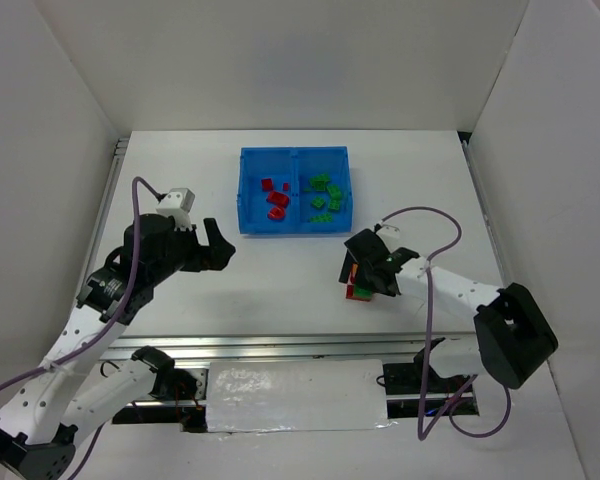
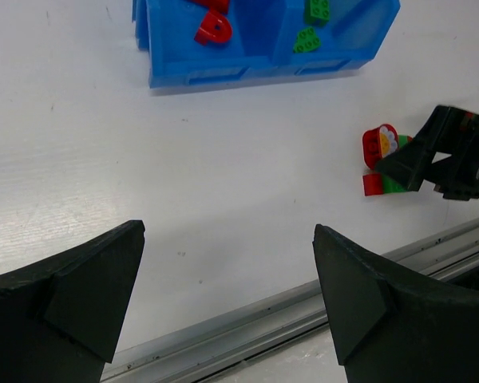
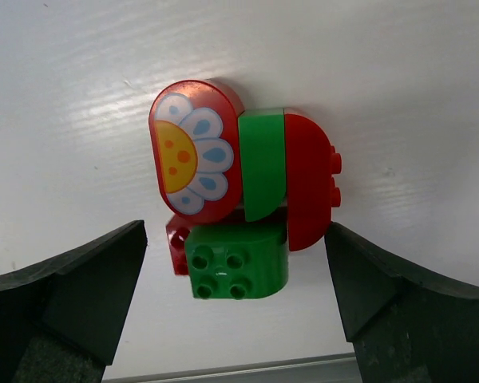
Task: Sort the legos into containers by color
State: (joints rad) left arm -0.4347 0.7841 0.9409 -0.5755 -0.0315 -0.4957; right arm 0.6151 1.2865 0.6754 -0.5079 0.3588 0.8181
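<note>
Now the wide-open, empty right gripper (image 3: 235, 233) is facing joined red-and-green plastic bricks (image 3: 263, 171) at twelve o'clock, likely needing a centred squeeze.

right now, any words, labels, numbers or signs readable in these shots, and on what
None: no letters, numbers or brand marks can be read in any view.
The only clear print is a picture, not text: a white-petalled flower with a yellow centre on the rounded red brick.
The blue tray shows no label.
</note>
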